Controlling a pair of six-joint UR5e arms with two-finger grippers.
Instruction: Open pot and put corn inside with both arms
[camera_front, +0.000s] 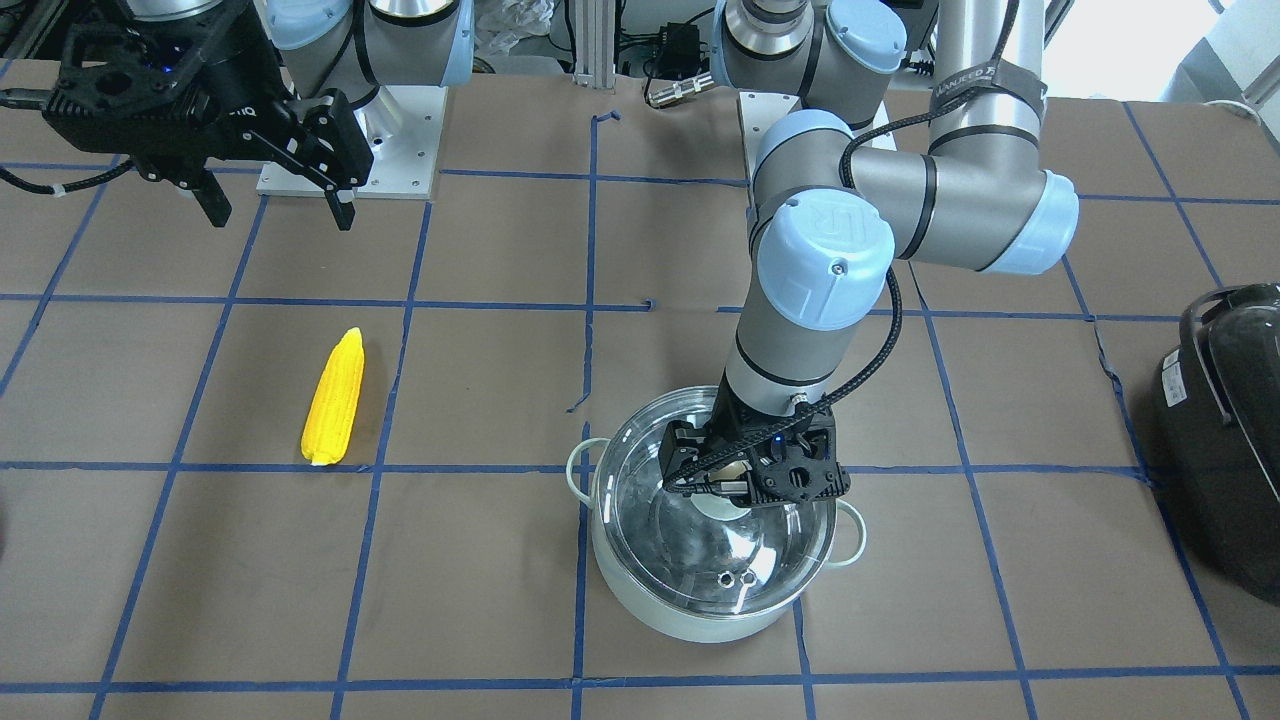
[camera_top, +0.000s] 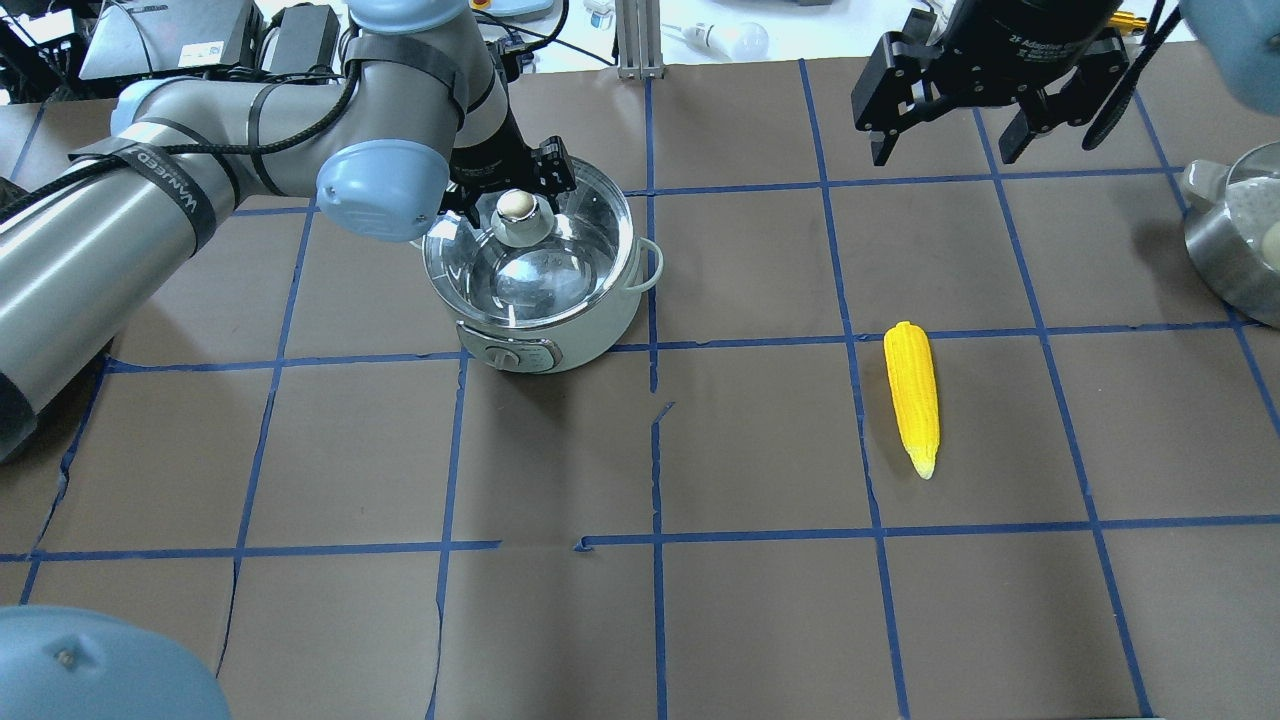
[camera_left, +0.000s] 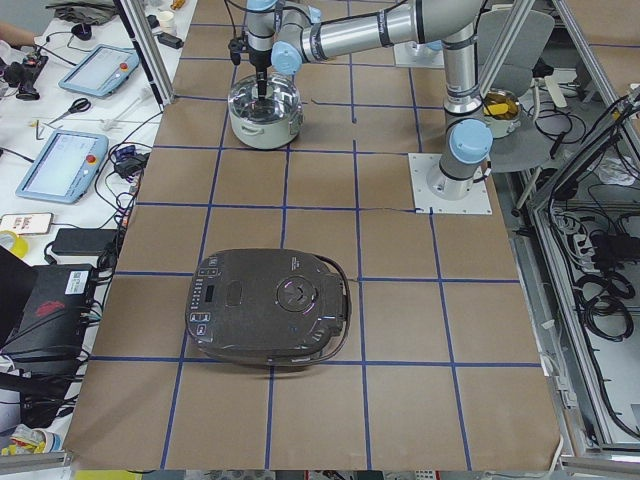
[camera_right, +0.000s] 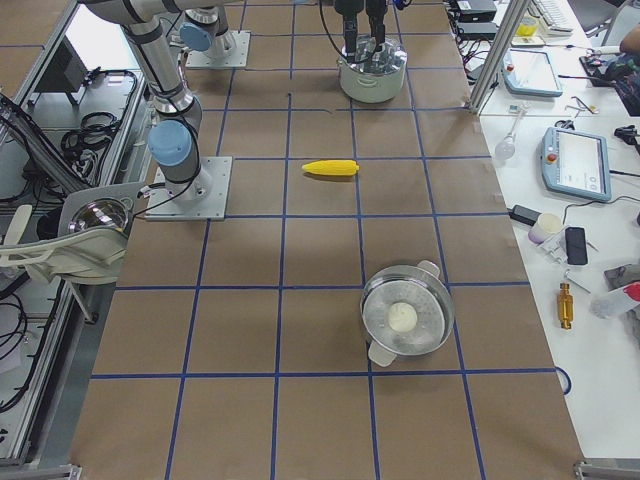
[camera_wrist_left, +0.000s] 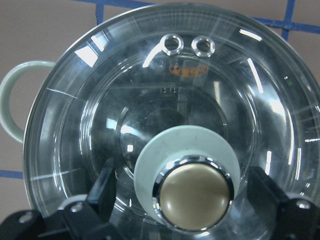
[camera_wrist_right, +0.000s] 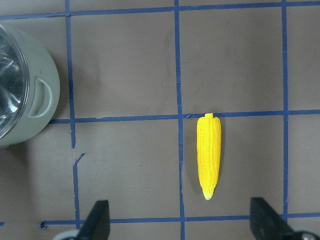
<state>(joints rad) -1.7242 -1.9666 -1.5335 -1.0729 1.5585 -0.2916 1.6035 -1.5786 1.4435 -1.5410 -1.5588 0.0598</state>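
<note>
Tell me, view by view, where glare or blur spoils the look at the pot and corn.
Left wrist view: white glare streaks cross the glass lid; the knob is sharp, the gripper fingers dark and soft-edged. Front-facing view: reflections on the lid hide the inside of the pot. Right wrist view: even light, the corn crisp. Side views: the pot is small, little detail.

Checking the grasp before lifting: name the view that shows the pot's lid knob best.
Left wrist view: the lid knob fills the lower frame, sharp, between the fingers of the left gripper, apart from both. Overhead shows it small; front-facing hides most of it behind the gripper; side views too distant.
</note>
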